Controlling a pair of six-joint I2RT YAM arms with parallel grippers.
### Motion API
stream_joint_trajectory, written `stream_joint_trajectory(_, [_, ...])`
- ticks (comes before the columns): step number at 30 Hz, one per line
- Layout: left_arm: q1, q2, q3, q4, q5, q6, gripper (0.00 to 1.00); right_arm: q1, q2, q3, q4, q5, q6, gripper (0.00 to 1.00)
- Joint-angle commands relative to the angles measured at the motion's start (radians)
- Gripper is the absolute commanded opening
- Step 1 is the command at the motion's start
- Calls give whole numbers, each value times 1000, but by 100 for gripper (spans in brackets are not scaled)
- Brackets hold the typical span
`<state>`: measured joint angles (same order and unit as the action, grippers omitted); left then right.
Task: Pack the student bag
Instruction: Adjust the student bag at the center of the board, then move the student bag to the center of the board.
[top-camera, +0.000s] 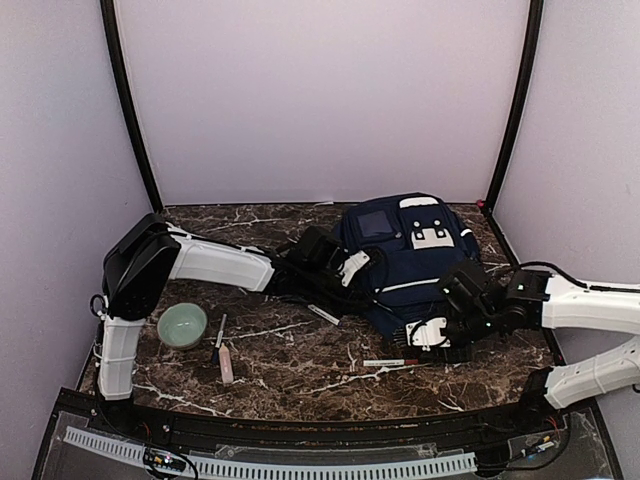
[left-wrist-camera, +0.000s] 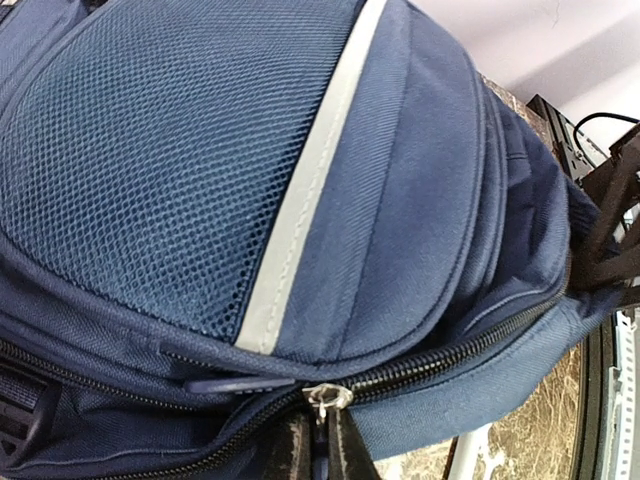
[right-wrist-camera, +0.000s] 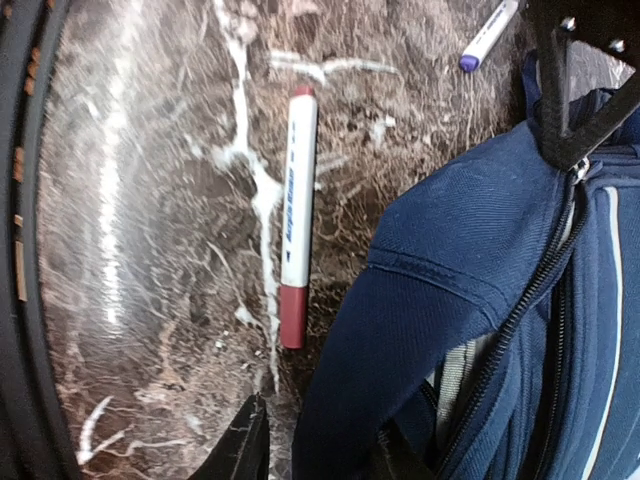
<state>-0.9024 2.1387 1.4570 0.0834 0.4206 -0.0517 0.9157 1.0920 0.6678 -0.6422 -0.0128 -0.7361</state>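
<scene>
I see the student bag (top-camera: 400, 265) at 2 o'clock on the marble surface (top-camera: 300, 350), its long axis 12 to 6, patched top toward 12, with a green bowl (top-camera: 182, 325) at 9. Close up, the left wrist view shows my left hand (left-wrist-camera: 322, 435) pinching the zipper pull (left-wrist-camera: 327, 396). The right wrist view shows my right hand (right-wrist-camera: 318, 442) part-open astride the bag's near edge, a red-capped marker (right-wrist-camera: 296, 215) beside it.

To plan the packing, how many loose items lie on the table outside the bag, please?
5: bowl, pen and pink stick at left; purple-tipped marker beside the bag; red-capped marker before it. Others may be hidden.
</scene>
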Motion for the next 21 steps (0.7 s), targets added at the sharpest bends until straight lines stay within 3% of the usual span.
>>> stream_joint_trajectory(1, [33, -37, -35, 32, -44, -14, 0, -47, -29, 105, -147, -238, 24, 31])
stream_joint_trajectory(4, [33, -73, -102, 75, 7, -11, 0, -203, -45, 132, -137, -298, 12, 39])
stream_joint_trajectory(11, [26, -124, -170, 91, 7, -10, 0, -526, 134, 97, -59, -317, -8, 38])
stream_joint_trajectory(17, [9, -137, -180, 106, -2, -16, 0, -586, 397, 187, 110, -125, 137, 35])
stream_joint_trajectory(21, [-14, -136, -182, 124, -4, -32, 0, -587, 594, 335, 159, -95, 215, 34])
